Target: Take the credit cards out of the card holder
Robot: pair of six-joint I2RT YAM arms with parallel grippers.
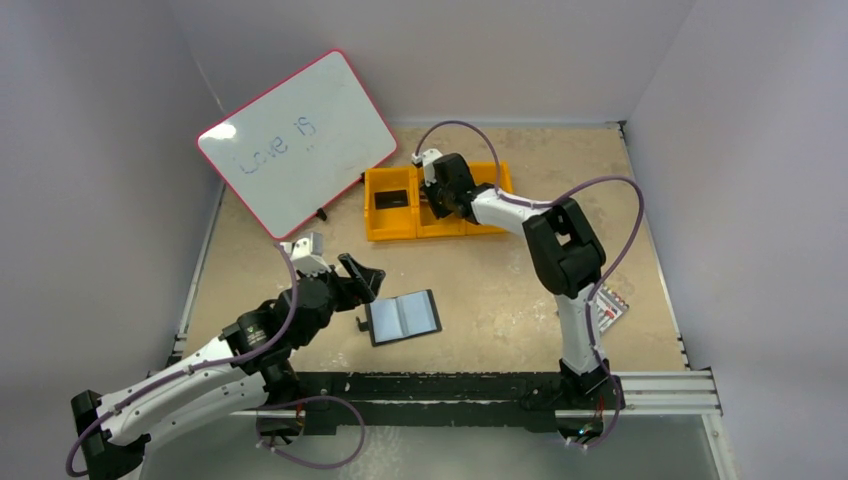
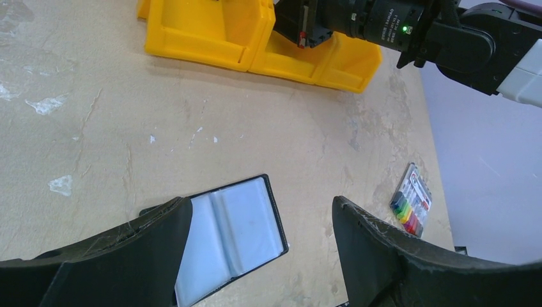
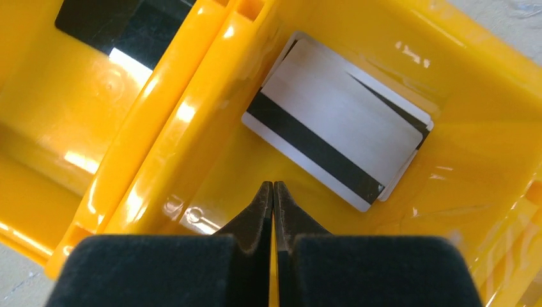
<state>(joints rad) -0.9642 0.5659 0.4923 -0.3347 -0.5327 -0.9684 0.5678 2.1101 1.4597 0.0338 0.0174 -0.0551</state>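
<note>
Right gripper (image 3: 273, 185), shut and empty, hangs over credit cards (image 3: 339, 128) in the tray (image 3: 160, 128), 12 o'clock of the open card holder (image 1: 403, 316); left gripper (image 2: 261, 203), wide and empty, could shove the holder aside.

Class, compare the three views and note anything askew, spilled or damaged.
The cards in the yellow tray lie fanned, their edges not squared. The tabletop shows white scuffs. Nothing is spilled.
</note>
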